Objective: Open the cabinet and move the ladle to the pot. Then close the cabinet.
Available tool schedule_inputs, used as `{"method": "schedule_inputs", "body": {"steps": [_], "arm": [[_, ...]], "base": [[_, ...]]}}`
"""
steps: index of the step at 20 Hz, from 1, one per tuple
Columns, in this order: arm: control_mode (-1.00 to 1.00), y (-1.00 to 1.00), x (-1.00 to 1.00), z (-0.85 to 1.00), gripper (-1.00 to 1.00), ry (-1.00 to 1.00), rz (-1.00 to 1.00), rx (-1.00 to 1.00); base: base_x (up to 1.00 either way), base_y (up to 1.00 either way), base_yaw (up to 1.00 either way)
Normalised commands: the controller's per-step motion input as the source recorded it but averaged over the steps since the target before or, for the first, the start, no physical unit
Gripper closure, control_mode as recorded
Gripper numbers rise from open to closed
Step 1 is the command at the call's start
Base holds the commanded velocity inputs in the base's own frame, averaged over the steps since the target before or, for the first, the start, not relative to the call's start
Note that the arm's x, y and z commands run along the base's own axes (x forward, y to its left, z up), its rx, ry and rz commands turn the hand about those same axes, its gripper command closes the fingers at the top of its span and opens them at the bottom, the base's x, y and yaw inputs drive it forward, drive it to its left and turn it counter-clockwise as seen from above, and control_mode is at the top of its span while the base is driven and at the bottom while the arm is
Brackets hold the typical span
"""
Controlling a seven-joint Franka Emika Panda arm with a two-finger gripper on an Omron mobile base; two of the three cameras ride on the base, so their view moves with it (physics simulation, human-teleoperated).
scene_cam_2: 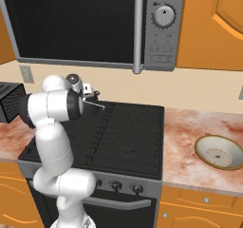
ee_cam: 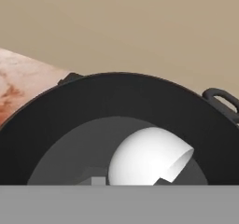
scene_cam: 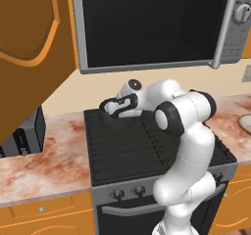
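— Where's the ladle?
— My tool [scene_cam_2: 88, 95] is clamped on its thin handle, and the ladle [ee_cam: 148, 157] hangs bowl-down inside the pot [ee_cam: 60, 125].
— And the pot?
— At the back left of the stove [scene_cam: 127, 148], under the microwave [scene_cam: 147, 26].
— The cabinet?
— Its door [scene_cam: 29, 48] stands open, upper left.

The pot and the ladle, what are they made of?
The pot looks like dark metal with a dull finish: black, no shine, with a loop handle. The ladle seems pale silvery metal or white plastic; its smooth round bowl shades softly. It is a rendered picture, so hard to say.
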Motion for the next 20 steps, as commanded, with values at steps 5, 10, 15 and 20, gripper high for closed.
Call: {"method": "schedule_inputs", "body": {"steps": [5, 10, 15, 20], "arm": [[-1.00, 0.10, 0.25, -0.09, 1.00, 0.00, 0.00, 0.00], [-1.00, 0.08, 0.15, -0.12, 1.00, 0.00, 0.00, 0.00], [-1.00, 0.01, 0.15, -0.13, -1.00, 0.00, 0.00, 0.00], [-1.00, 0.00, 0.10, -0.10, -1.00, 0.00, 0.00, 0.00]], "base": [[0.00, 0.00, 0.00], [0.00, 0.00, 0.00], [0.00, 0.00, 0.00], [0.00, 0.00, 0.00]]}}
